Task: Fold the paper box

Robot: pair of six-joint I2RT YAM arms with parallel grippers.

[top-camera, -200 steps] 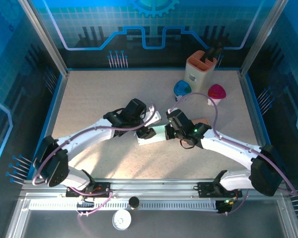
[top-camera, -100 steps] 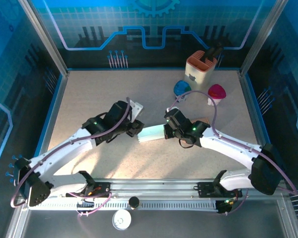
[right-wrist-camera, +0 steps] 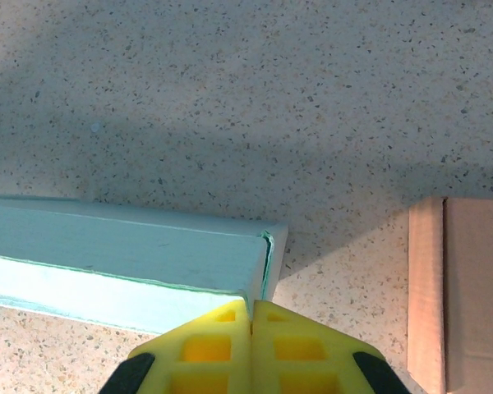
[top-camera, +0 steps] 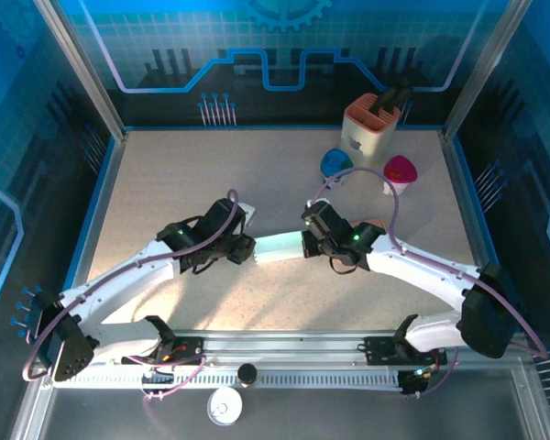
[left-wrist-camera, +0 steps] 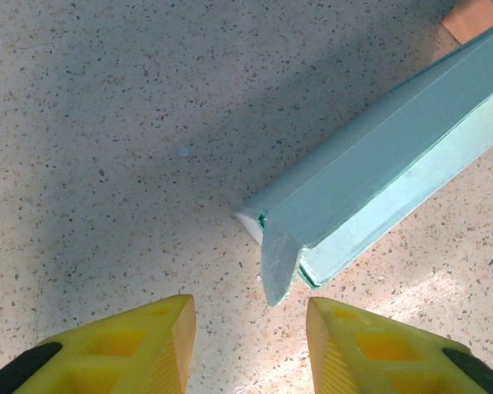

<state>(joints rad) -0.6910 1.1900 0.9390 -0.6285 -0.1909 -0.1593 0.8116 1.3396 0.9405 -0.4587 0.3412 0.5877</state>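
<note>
The paper box [top-camera: 277, 247] is a long pale-teal carton lying flat on the speckled table between the two arms. My right gripper [top-camera: 306, 246] is at its right end. In the right wrist view the yellow fingers [right-wrist-camera: 205, 345] are shut on nothing, above the right end of the box [right-wrist-camera: 131, 246]. My left gripper [top-camera: 247, 249] faces the box's left end. There the yellow fingertips [left-wrist-camera: 160, 328] stand apart, and a loose end flap [left-wrist-camera: 278, 267] of the box [left-wrist-camera: 386, 156] hangs down just ahead of the gap, touching neither finger.
A flat brown cardboard piece [right-wrist-camera: 460, 287] lies just right of the box, by the right arm [top-camera: 378, 225]. At the back right stand an orange-and-white block [top-camera: 371, 124], a blue object [top-camera: 335, 165] and a pink one [top-camera: 401, 170]. Blue walls fence the table.
My left gripper has pulled back leftwards off the box's left end and its jaws have narrowed. The box now lies flatter and straighter. The right gripper has stayed shut at the right end.
</note>
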